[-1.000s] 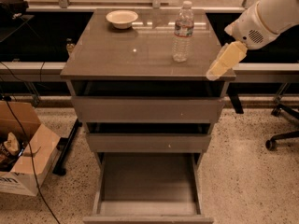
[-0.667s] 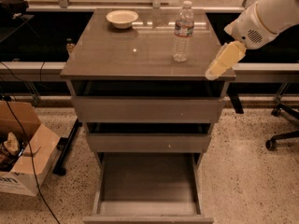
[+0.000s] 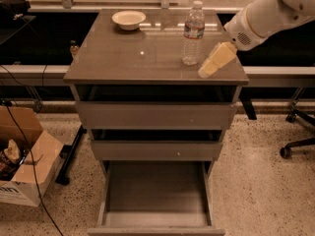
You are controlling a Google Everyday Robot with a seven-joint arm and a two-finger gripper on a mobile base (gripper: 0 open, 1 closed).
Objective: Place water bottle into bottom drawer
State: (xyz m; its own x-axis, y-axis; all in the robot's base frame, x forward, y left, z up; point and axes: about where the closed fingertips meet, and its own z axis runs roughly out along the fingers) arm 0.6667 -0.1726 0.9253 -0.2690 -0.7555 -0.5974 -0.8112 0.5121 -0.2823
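claw (image 3: 207,70) — just beside upright water bottle (image 3: 193,33) | grip: cannot tell | bottom drawer (image 3: 156,219) — pulled open

Grey cabinet top (image 3: 147,58), water bottle (image 3: 193,33), white bowl (image 3: 129,19), pincer (image 3: 205,70) just beside bottle

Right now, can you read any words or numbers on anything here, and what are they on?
water bottle: its label has print, too blurred to read.
cardboard box: dark marks near its lower edge, cut off and unreadable.
gripper, just right of the bottle over the cabinet top: no writing shows.
bowl and bottom drawer: no writing shows.
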